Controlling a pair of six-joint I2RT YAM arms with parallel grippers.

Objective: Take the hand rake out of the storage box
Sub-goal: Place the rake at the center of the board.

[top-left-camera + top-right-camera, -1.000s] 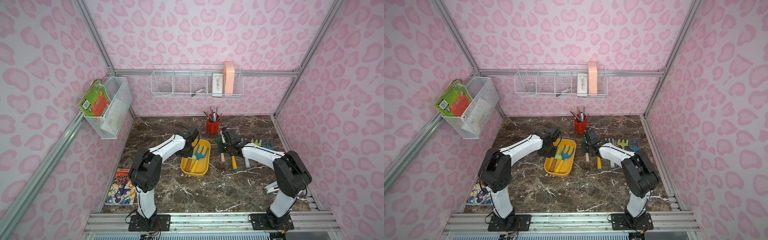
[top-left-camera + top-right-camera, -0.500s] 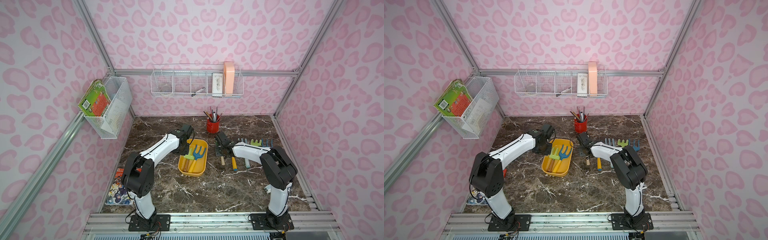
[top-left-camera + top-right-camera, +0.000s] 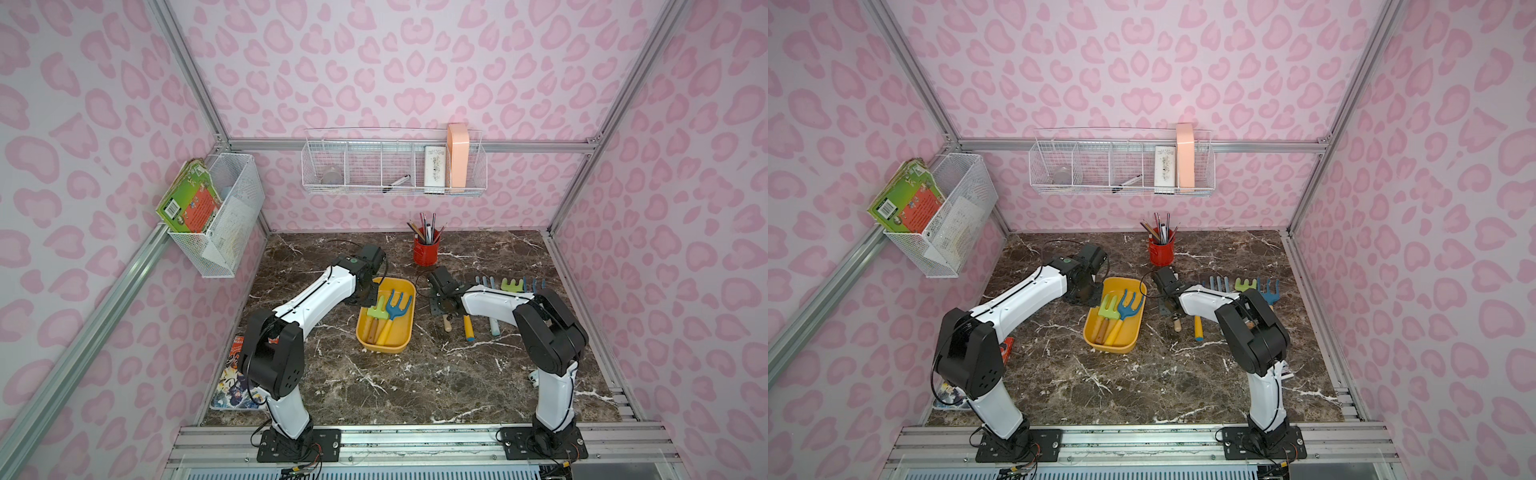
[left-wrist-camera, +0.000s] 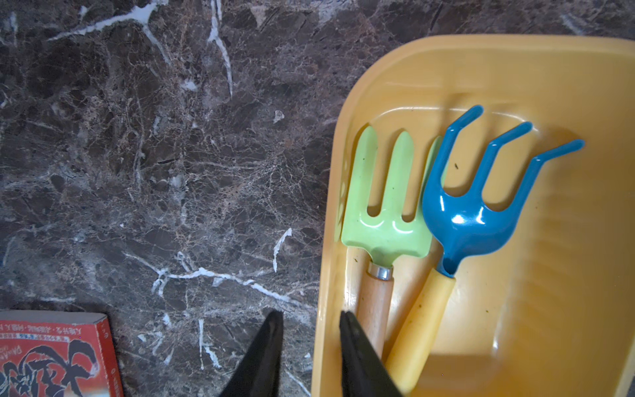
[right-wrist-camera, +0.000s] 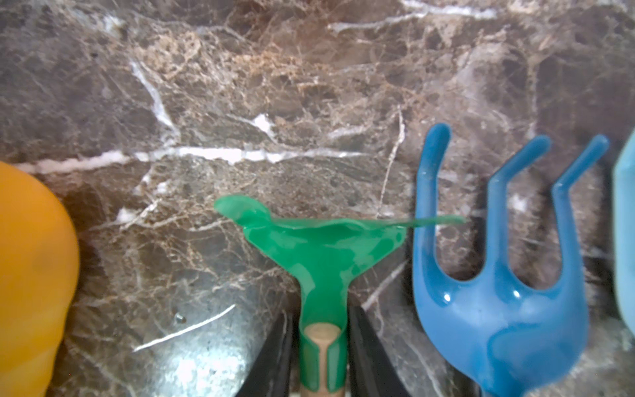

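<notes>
Both elbows had swung leftward since a second before, and both grippers had gone slightly with them. The left gripper (image 4: 311, 314) stood with its jaws a little apart, astride the left wall of the box (image 4: 515, 68). One finger (image 4: 360, 361) was inside, against the wall and next to the fork's (image 4: 385, 213) wooden handle. The other finger (image 4: 261, 354) was outside, with a strip of table (image 4: 137, 137) showing between it and the wall, so nothing was clamped. Fork and blue claw (image 4: 470, 220) lay side by side in the box, heads toward its far end.

The rake (image 5: 323, 247) was outside the box, on the table just to its right, between it and a second claw (image 5: 498, 309). The right gripper (image 5: 319, 312) had its fingers on either side of the rake's green neck. One touched it, a dark sliver showed beside the other, and whether they pressed could not be told. In both top views the rake's wooden handle (image 3: 446, 325) (image 3: 1177, 323) stuck out from under that gripper toward the front.
</notes>
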